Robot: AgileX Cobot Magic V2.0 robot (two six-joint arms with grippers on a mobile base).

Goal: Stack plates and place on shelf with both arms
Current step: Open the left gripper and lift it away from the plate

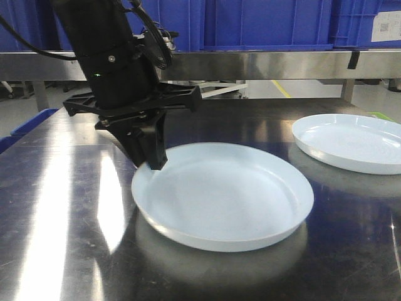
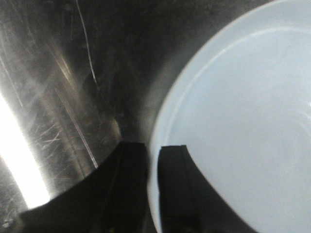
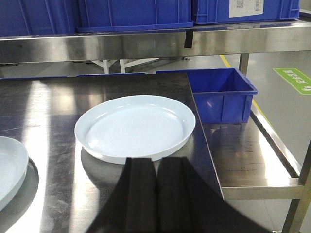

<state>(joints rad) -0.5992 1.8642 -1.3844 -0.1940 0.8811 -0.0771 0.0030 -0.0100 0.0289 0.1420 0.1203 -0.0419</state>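
Note:
Two pale bluish-white plates lie on the dark steel tabletop. The near plate (image 1: 225, 194) has its left rim between the black fingers of my left gripper (image 1: 154, 164). In the left wrist view the rim (image 2: 152, 160) runs through the narrow gap of the left gripper (image 2: 152, 162), which is shut on it. The second plate (image 1: 351, 143) lies at the right, apart from the first. In the right wrist view that plate (image 3: 135, 127) sits just ahead of my right gripper (image 3: 156, 164), which is shut and holds nothing. The shelf rail (image 1: 263, 64) runs across the back.
Big blue crates (image 1: 263, 22) stand on the shelf above the rail. A blue bin (image 3: 221, 97) sits low past the table's right edge (image 3: 204, 131). A lower steel ledge (image 3: 252, 160) juts out to the right there.

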